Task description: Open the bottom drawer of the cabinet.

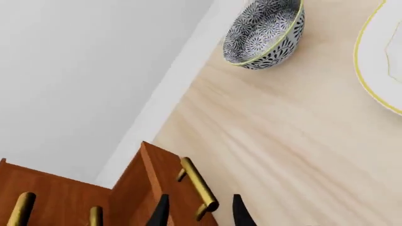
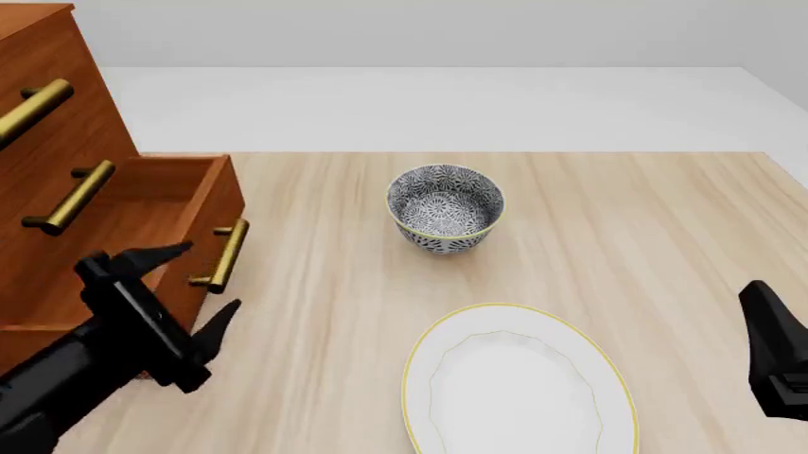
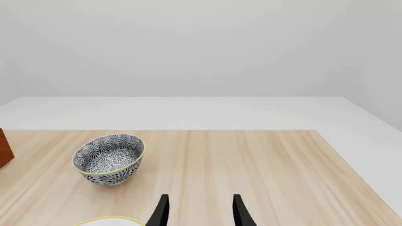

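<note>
The cabinet (image 2: 51, 104) stands at the table's left, reddish-brown with brass bar handles. Its bottom drawer (image 2: 127, 213) is pulled out, and the inside of the box shows. The drawer's brass handle (image 2: 225, 255) faces right. My left gripper (image 2: 202, 282) is open, one finger on each side of that handle (image 1: 199, 188) and not closed on it. The wrist view shows the bar between the two black fingertips (image 1: 160, 212). My right gripper (image 2: 770, 350) sits low at the right edge, open and empty (image 3: 199, 214).
A patterned bowl (image 2: 444, 208) stands mid-table, right of the drawer front. A white plate with a yellow rim (image 2: 518, 388) lies in front of it. The two upper drawers' handles (image 2: 32, 109) jut out above the open drawer.
</note>
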Robot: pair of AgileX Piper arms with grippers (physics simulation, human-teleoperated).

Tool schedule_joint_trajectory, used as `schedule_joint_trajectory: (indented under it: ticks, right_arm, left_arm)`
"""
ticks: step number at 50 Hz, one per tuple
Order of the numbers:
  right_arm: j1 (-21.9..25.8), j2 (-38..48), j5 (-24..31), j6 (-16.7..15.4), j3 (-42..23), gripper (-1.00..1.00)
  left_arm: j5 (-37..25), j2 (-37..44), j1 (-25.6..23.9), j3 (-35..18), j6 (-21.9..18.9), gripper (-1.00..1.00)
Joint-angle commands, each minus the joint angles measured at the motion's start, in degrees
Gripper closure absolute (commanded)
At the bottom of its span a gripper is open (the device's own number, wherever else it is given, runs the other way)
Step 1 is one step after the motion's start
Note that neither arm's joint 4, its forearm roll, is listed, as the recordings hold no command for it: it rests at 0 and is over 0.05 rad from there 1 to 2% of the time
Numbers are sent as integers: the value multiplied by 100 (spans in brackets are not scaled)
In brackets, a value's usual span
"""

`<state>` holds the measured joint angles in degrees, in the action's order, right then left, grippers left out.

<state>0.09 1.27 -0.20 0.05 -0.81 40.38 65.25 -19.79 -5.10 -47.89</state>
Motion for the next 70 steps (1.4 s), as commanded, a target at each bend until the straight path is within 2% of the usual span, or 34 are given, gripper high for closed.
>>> schedule_joint_trajectory:
  ticks: [1, 2, 7, 8, 13, 14, 23, 25, 28, 31, 32, 43, 44, 56, 63, 70]
  right_arm:
    - [0, -2, 1, -1, 0, -100]
    - [1, 1, 0, 0, 0, -100]
    - [0, 0, 0, -1, 0, -100]
    - [0, 1, -1, 1, 0, -100]
    - [0, 1, 0, 1, 0, -100]
    - [1, 0, 0, 0, 0, -100]
    - [1, 2, -1, 0, 0, -100]
    - [0, 1, -1, 0, 0, -100]
    - [0, 0, 0, 0, 0, -100]
    - [-1, 0, 0, 1, 0, -100]
    - [1, 1, 0, 0, 0, -100]
    - [1, -2, 1, -1, 0, -100]
    - [0, 2, -1, 1, 0, -100]
    - [-1, 2, -1, 1, 0, -100]
    - [-1, 0, 0, 1, 0, -100]
    - [-1, 0, 0, -1, 0, -100]
  left_arm:
    - [-3234, -1934, 32, -639, 1251, -100]
    - [-3463, -2066, 88, -737, 1333, -100]
    - [-3851, -1857, 228, -1001, 1440, -100]
    - [-3954, -1903, 384, -1056, 1446, -100]
    - [-4344, -1680, 509, -1410, 1724, -100]
    - [-4318, -1736, 528, -1380, 1590, -100]
    - [-4588, -1502, 815, -1594, 1577, -100]
    - [-4695, -1395, 850, -1708, 1740, -100]
    - [-4619, -1355, 990, -1674, 1638, -100]
    - [-4632, -1183, 1081, -1740, 1748, -100]
    - [-4703, -1012, 1102, -1837, 1925, -100]
    - [-4558, -556, 1289, -2006, 2236, -100]
    - [-4603, -423, 1235, -2092, 2413, -100]
    - [-4542, 182, 1317, -2434, 3010, -100]
    - [-4449, 390, 1365, -2439, 3159, -100]
    - [-4204, 661, 1633, -2359, 3159, -100]
